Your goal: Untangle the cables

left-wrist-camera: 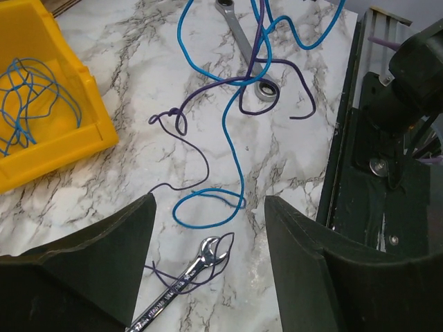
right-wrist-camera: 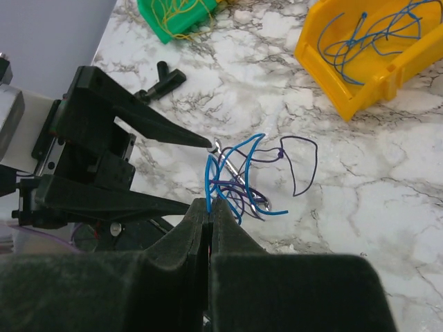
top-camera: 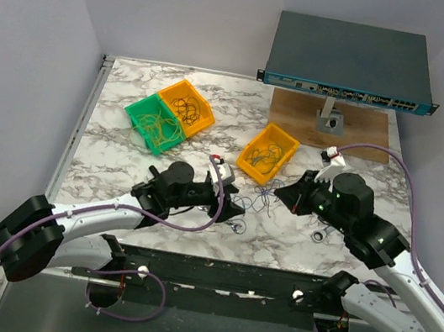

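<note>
Right gripper (right-wrist-camera: 210, 216): jaws pressed together, clamped on a blue strand of the tangle of thin blue and purple wires (right-wrist-camera: 239, 176), seemingly to anchor one end.
Left gripper (left-wrist-camera: 210, 204): jaws apart, holding nothing, pointed at a hanging blue loop, likely placed to pick a strand.
Tangle: hanging above the marble tabletop (top-camera: 113, 156), midway along its near edge, between both grippers.
Obstacle: small silver wrench (left-wrist-camera: 178, 286), a purple strand looping about its head; it may snag.

Lab — marble bench (top-camera: 112, 160), network switch (top-camera: 352, 62), sorting bins (top-camera: 282, 135)
</note>
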`<state>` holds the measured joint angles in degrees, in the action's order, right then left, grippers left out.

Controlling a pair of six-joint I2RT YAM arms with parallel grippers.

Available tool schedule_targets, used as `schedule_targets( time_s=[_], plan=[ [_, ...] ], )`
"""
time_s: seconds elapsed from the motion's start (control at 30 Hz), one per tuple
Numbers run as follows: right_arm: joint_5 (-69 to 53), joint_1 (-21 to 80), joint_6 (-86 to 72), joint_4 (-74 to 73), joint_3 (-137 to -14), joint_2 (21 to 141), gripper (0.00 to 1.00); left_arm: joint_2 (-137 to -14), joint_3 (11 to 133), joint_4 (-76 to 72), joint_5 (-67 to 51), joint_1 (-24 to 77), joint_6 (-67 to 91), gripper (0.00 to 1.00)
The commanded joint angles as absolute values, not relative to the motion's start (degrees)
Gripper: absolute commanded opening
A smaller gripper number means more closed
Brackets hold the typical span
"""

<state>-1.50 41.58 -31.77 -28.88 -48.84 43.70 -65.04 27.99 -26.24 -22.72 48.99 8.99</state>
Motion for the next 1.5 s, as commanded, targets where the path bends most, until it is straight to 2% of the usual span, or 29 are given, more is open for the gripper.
schedule_targets(
  time_s=[0.0,0.3,0.4,0.43,0.9,1.0,1.13,1.23,1.33,1.47],
  plan=[
    [-7.4,41.8,-28.0,-32.3,-51.6,43.8,0.01,-66.3,29.9,-26.0,-24.0,50.1,6.9,0.67],
    [-13.0,41.8,-24.9,-35.6,-54.6,44.7,0.01,-65.4,28.3,-29.2,-21.0,50.6,5.7,0.61],
    [-14.9,41.8,-24.5,-35.5,-54.4,44.8,0.01,-65.1,28.0,-29.7,-21.9,50.7,5.6,0.47],
    [-15.2,41.8,-24.4,-35.4,-54.3,45.0,0.01,-65.2,27.8,-30.1,-22.0,50.7,5.5,0.46],
    [-20.5,41.8,-25.2,-33.0,-52.7,45.3,0.01,-68.0,29.6,-30.4,-25.8,52.5,4.9,0.46],
    [-22.0,41.8,-25.4,-31.8,-51.9,45.4,0.01,-68.7,30.2,-30.5,-25.8,53.0,4.8,0.38],
    [-22.4,41.8,-25.7,-31.4,-51.0,45.8,0.01,-69.3,30.4,-31.8,-26.3,53.2,5.2,0.2],
    [-21.9,41.8,-25.3,-32.0,-51.0,46.0,0.01,-70.0,30.9,-32.8,-26.7,53.3,6.8,0.0],
    [-18.6,41.8,-25.0,-34.2,-51.9,46.1,0.01,-69.8,30.4,-33.6,-25.0,53.3,8.0,0.0],
    [-7.8,41.8,-26.6,-36.6,-51.7,44.8,0.01,-67.3,29.1,-32.3,-17.5,53.3,8.3,0.0]
  ],
)
